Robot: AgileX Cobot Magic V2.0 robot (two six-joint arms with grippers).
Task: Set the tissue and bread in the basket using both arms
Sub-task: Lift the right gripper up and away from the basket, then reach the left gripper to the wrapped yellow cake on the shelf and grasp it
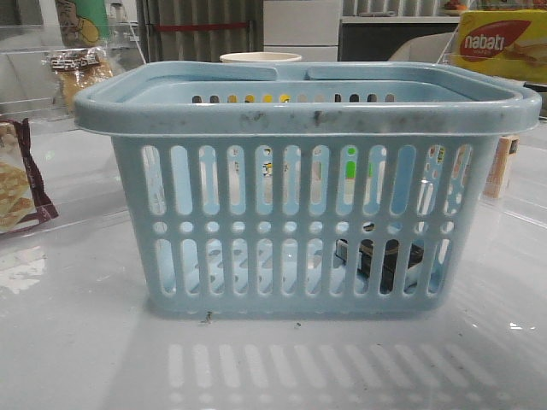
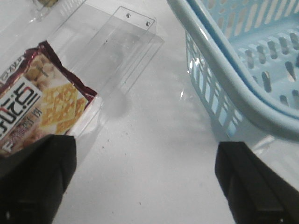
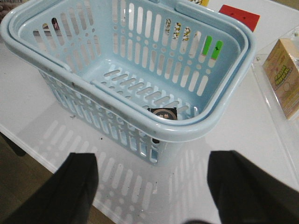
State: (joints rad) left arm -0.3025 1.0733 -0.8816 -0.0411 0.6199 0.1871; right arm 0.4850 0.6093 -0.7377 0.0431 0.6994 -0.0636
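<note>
The light-blue basket (image 1: pixel 308 196) stands in the middle of the table. The blackish tissue packet (image 1: pixel 385 260) lies on its floor at the right end; it also shows in the right wrist view (image 3: pixel 162 114) inside the basket (image 3: pixel 224 100). The bread (image 1: pixel 81 73), in a clear wrapper with a dark band, stands at the far left behind the basket. My left gripper (image 2: pixel 145 182) is open and empty over bare table, left of the basket (image 2: pixel 233 88). My right gripper (image 3: pixel 152 186) is open and empty, in front of the basket's near corner. Neither gripper shows in the front view.
A maroon-edged snack bag (image 1: pixel 17 184) lies at the left, also in the left wrist view (image 2: pixel 37 107) beside a clear acrylic stand (image 2: pixel 117 42). A nabati box (image 1: pixel 500 43) sits back right, a cup (image 1: pixel 261 58) behind the basket, a small box (image 3: pixel 282 77) to its right.
</note>
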